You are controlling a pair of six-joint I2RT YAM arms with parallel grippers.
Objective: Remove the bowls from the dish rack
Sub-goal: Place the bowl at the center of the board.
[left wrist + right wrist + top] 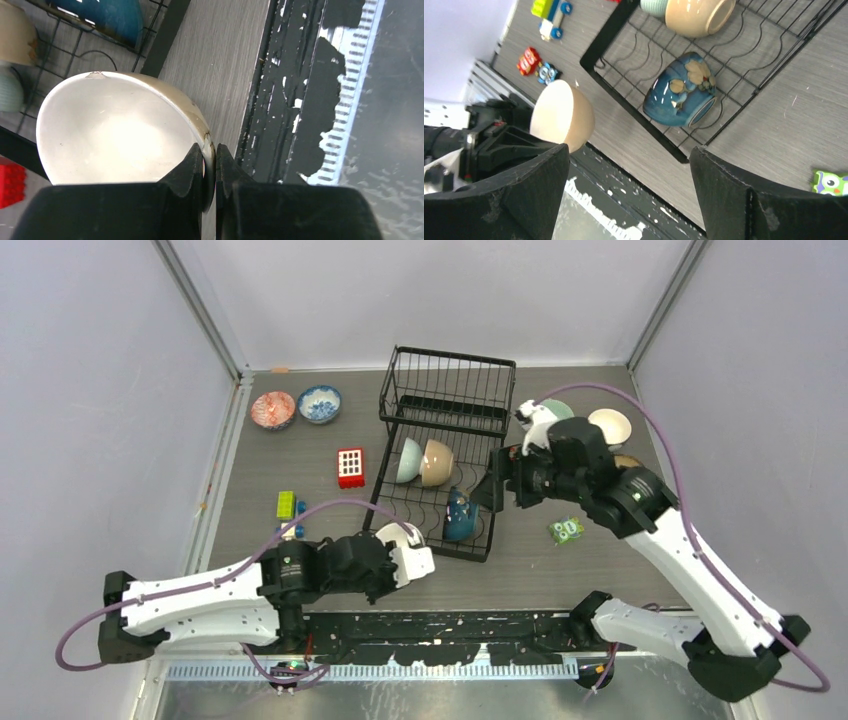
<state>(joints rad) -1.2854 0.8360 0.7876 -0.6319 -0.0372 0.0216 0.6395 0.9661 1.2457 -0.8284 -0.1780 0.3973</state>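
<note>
Pinching rim of cream bowl (115, 135) with left hand (209, 148) beside dish rack (440, 400); holding right hand (629, 155) wide open, empty, near blue bowl (681, 90)

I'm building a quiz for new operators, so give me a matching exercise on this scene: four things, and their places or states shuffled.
1 cream bowl
2 dark blue bowl
3 red patterned bowl
4 right gripper

A open, holding nothing
B lying in the dish rack
C on the table, far left
D rim pinched by the left gripper

Pairs: 1-D, 2-B, 3-C, 4-A
</note>
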